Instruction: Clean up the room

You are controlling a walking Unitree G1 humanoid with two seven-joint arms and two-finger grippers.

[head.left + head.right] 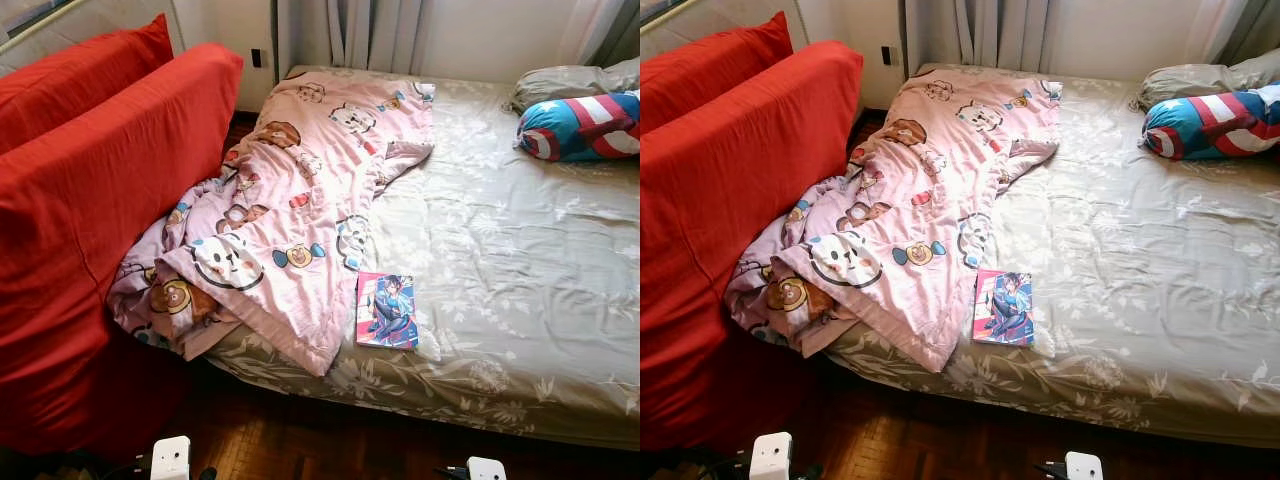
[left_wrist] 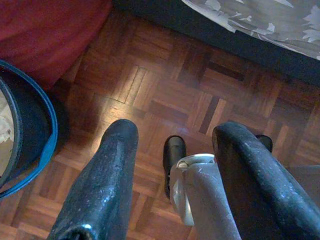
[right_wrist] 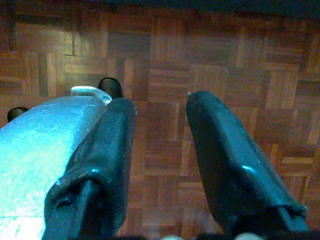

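Left hand (image 2: 172, 150): hangs low over the parquet floor (image 2: 165, 90), fingers (image 2: 107, 175) spread apart, nothing between them.
Right hand (image 3: 157, 150): hangs low over the same floor, fingers (image 3: 220, 150) parted and empty.
Bed (image 1: 520, 270): ahead of both hands, covered with a grey leaf-print sheet; its near edge runs just beyond the fingertips of the left hand.
Quilt (image 1: 300, 200): pink with cartoon animals, rumpled, lying along the bed's left side, ahead of the left hand; its near corner droops over the mattress edge.
Book (image 1: 387, 310): a colourful illustrated cover, lying flat on the sheet near the bed's front edge, forward of the gap between the two hands, its left edge touching the quilt.
Pillow (image 1: 580, 127): blue, red and white with a star, at the far right corner of the bed, well beyond the right hand; a grey pillow (image 1: 570, 82) lies just behind it.
Red cover (image 1: 90, 230): drapes a tall piece of furniture to the left of the left hand, pressed against the quilt's side.
Bin (image 2: 25, 135): dark with a blue rim, standing on the floor close beside the left hand, next to the red cloth.
Curtains (image 1: 370, 30): grey, hanging at the far wall behind the bed.
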